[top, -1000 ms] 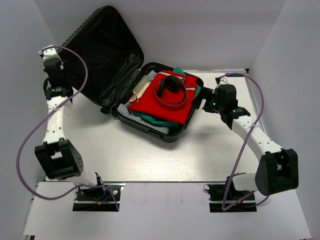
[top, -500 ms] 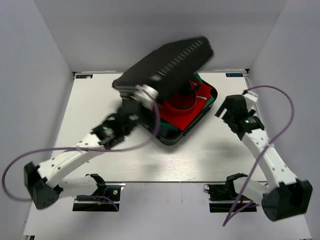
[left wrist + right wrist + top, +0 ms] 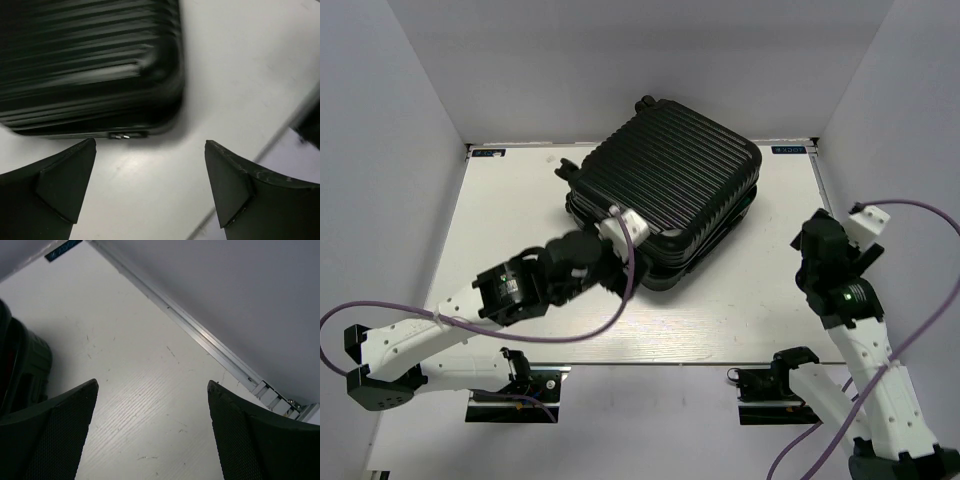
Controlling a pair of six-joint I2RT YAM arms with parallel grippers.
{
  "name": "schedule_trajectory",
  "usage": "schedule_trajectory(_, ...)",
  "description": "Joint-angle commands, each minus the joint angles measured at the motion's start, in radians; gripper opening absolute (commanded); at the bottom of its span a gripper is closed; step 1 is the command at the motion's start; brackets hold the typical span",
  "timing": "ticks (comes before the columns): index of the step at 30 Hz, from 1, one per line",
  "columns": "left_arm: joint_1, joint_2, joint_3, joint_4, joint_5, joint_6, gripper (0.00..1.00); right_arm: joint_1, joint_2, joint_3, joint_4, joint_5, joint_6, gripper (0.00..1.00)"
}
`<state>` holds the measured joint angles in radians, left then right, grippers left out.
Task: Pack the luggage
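Observation:
The luggage (image 3: 665, 185) lies at the back middle of the table with its ribbed black lid down on the base. Its rounded corner and a small zipper pull (image 3: 120, 135) fill the top of the left wrist view, and its dark edge (image 3: 22, 365) shows at the left of the right wrist view. My left gripper (image 3: 603, 262) hovers at the case's near-left corner, jaws open over bare table (image 3: 150, 144), touching nothing. My right gripper (image 3: 817, 238) stands to the right of the case, apart from it, open and empty (image 3: 152, 383).
White walls close in the table on the left, back and right. A metal rail (image 3: 200, 335) runs along the right wall's foot. Blue labels (image 3: 785, 149) mark the back corners. Purple cables (image 3: 570, 335) loop off both arms.
The lid has swung down from fully open onto the packed base. My left gripper opened and drew back from the lid to the near corner. The right arm pulled back to the right.

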<state>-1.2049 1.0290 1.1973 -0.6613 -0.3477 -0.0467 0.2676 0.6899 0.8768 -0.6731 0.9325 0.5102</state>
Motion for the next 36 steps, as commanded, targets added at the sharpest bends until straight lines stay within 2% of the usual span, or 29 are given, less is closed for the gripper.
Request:
schedule_trajectory(1,0.112,0.049,0.073,-0.047,-0.139,-0.01,1.0,-0.002,0.101,0.023,0.089,-0.129,-0.108,0.9)
schedule_trajectory(3,0.279,0.089,0.1,-0.037,-0.117,-0.03,1.0,-0.002,0.158,0.059,0.081,-0.209,-0.119,0.9)
schedule_trajectory(5,0.422,0.108,0.105,-0.012,-0.022,-0.054,1.0,-0.002,0.231,0.07,0.098,-0.241,-0.122,0.9)
schedule_trajectory(6,0.562,0.144,0.113,-0.009,0.005,-0.114,1.0,-0.002,0.246,0.097,0.113,-0.25,-0.124,0.9)
schedule_trajectory(9,0.688,0.212,0.104,0.015,0.177,-0.197,1.0,-0.004,0.338,0.163,0.145,-0.224,-0.136,0.9)
schedule_trajectory(10,0.8,0.227,0.087,0.028,0.203,-0.24,1.0,-0.007,0.361,0.183,0.153,-0.224,-0.156,0.9)
schedule_trajectory(14,0.965,0.309,0.075,0.025,0.303,-0.338,1.0,-0.054,0.563,0.393,0.11,-0.231,-0.162,0.9)
schedule_trajectory(15,0.981,0.298,0.064,0.026,0.305,-0.349,1.0,-0.065,0.63,0.428,0.093,-0.245,-0.168,0.9)
schedule_trajectory(16,1.001,0.289,-0.012,0.051,0.309,-0.358,1.0,-0.118,0.708,0.558,0.078,-0.338,-0.195,0.9)
schedule_trajectory(17,1.021,0.272,-0.037,0.072,0.294,-0.366,1.0,-0.136,0.749,0.606,0.052,-0.371,-0.203,0.9)
schedule_trajectory(18,1.031,0.258,-0.057,0.077,0.293,-0.377,0.98,-0.154,0.875,0.657,0.04,-0.433,-0.211,0.9)
schedule_trajectory(19,1.044,0.258,-0.097,0.078,0.289,-0.384,0.96,-0.187,0.923,0.807,0.029,-0.464,-0.237,0.9)
schedule_trajectory(20,1.065,0.25,-0.138,0.08,0.279,-0.401,0.94,-0.217,0.963,0.855,0.023,-0.528,-0.252,0.9)
schedule_trajectory(21,1.071,0.252,-0.175,0.086,0.28,-0.406,0.94,-0.241,1.081,0.942,0.021,-0.605,-0.287,0.9)
schedule_trajectory(23,1.075,0.263,-0.224,0.104,0.3,-0.4,0.91,-0.257,1.155,1.08,0.001,-0.714,-0.318,0.9)
schedule_trajectory(26,1.065,0.307,-0.293,0.15,0.367,-0.396,0.88,-0.306,1.316,1.226,0.033,-0.76,-0.358,0.9)
schedule_trajectory(28,1.062,0.345,-0.312,0.199,0.436,-0.395,0.88,-0.317,1.37,1.246,0.061,-0.805,-0.377,0.9)
schedule_trajectory(32,1.05,0.416,-0.309,0.299,0.499,-0.413,0.88,-0.335,1.424,1.196,0.196,-1.05,-0.435,0.9)
schedule_trajectory(33,1.042,0.446,-0.288,0.302,0.516,-0.41,0.88,-0.335,1.436,1.199,0.216,-1.198,-0.475,0.9)
schedule_trajectory(35,1.033,0.5,-0.242,0.295,0.526,-0.395,0.88,-0.33,1.478,1.2,0.221,-1.285,-0.557,0.9)
schedule_trajectory(36,1.03,0.532,-0.207,0.29,0.526,-0.386,0.88,-0.321,1.491,1.194,0.208,-1.402,-0.579,0.9)
